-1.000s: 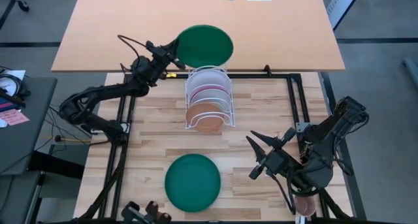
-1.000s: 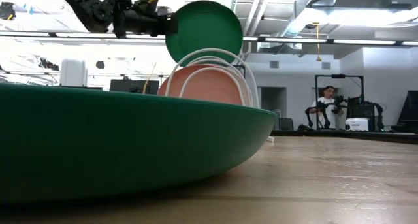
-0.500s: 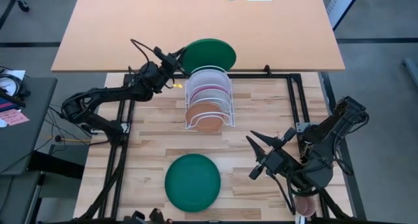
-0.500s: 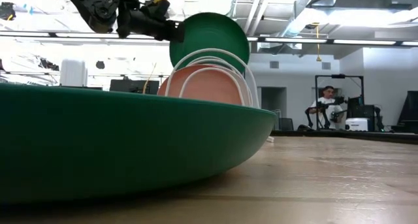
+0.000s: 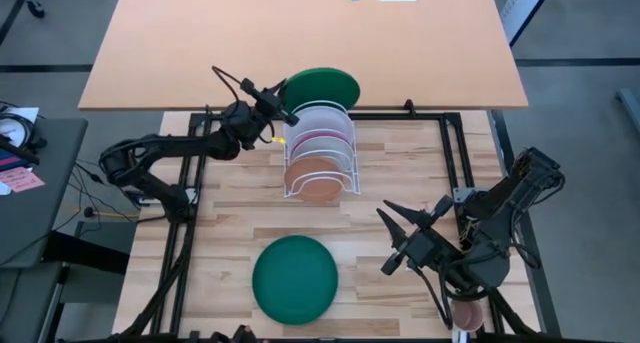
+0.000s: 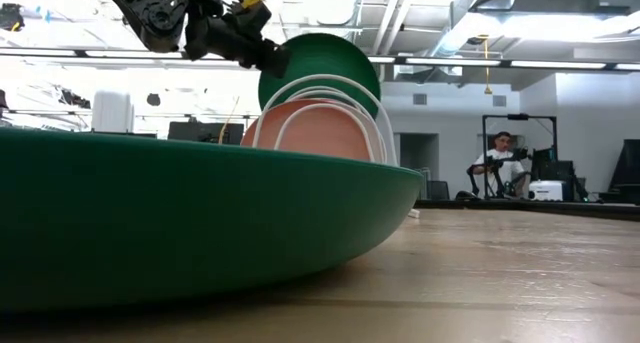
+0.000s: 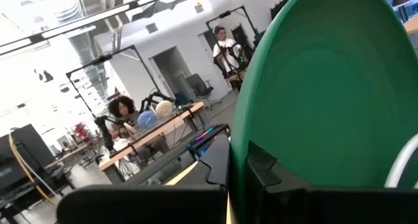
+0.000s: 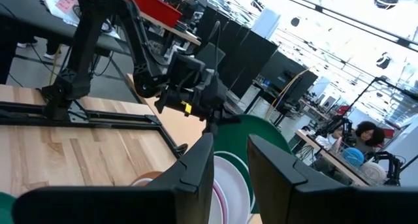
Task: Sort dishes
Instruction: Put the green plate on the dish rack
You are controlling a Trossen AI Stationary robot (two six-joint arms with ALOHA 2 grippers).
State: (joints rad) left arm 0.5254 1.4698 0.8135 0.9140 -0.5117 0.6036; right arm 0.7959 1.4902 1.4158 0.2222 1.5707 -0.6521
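A dark green plate (image 5: 322,84) is held on edge just beyond the far end of the white wire rack (image 5: 350,169), with my left gripper (image 5: 284,103) shut on it. In the rack stand a white plate (image 5: 318,117), a pink plate (image 5: 322,139) and a terracotta plate (image 5: 314,176), all on their edges. A second green plate (image 5: 295,278) lies flat on the table near its front edge and fills the near part of the low view (image 6: 150,223). My right gripper (image 5: 398,239) hovers open at the near right, holding nothing. My left gripper pinches the green plate's rim (image 7: 237,155) between its two fingers, at the plate's left edge. The fingers come nearly level from the table's left. The plate stands almost on edge, lifted above the table behind the rack's wires (image 6: 300,93); whether it touches the rack I cannot tell.
An orange-brown tabletop (image 5: 300,23) adjoins the far side. Black frame rails (image 5: 455,153) run along the wooden table's sides. A small brownish object (image 5: 468,311) sits under the right arm. People (image 6: 497,161) are in the room behind.
My left gripper has moved toward the rack, rightward and a little down, and has rolled. The green plate it holds was already steeply tilted, has turned only a little further and now stands close behind the rack's far end.
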